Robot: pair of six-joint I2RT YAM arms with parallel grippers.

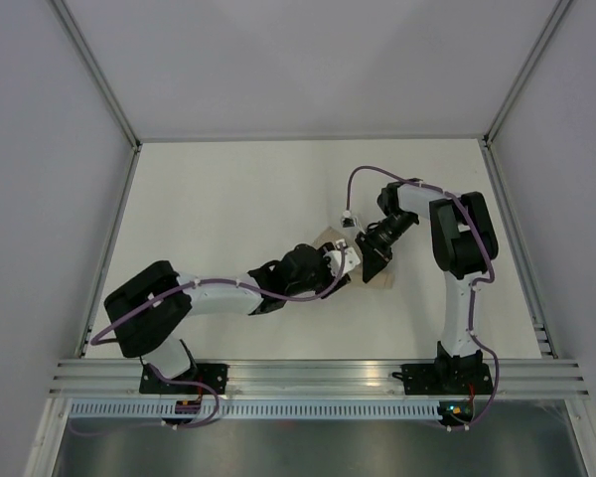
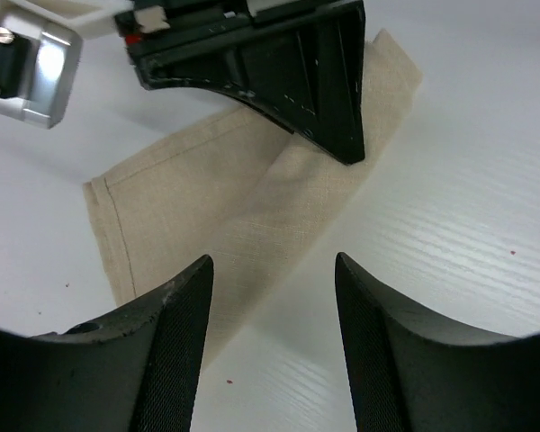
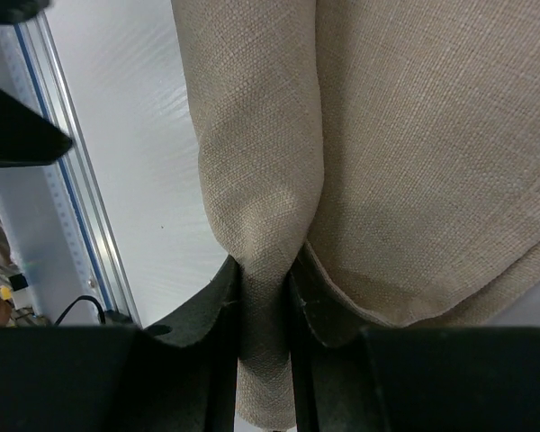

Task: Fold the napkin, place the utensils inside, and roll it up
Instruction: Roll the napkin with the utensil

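The tan napkin (image 2: 207, 202) lies folded and partly rolled on the white table, mostly hidden under both grippers in the top view (image 1: 380, 279). My right gripper (image 3: 265, 281) is shut on a rolled fold of the napkin (image 3: 414, 153); it shows in the top view (image 1: 374, 260) and as a black body in the left wrist view (image 2: 279, 63). My left gripper (image 2: 273, 270) is open and empty, just above the napkin's near edge, close beside the right gripper (image 1: 346, 263). The fork is hidden or out of view.
An aluminium rail (image 1: 318, 376) runs along the near table edge and also shows in the right wrist view (image 3: 67, 193). Grey walls with metal posts (image 1: 114, 268) enclose the white table (image 1: 228, 209) on the left, right and back.
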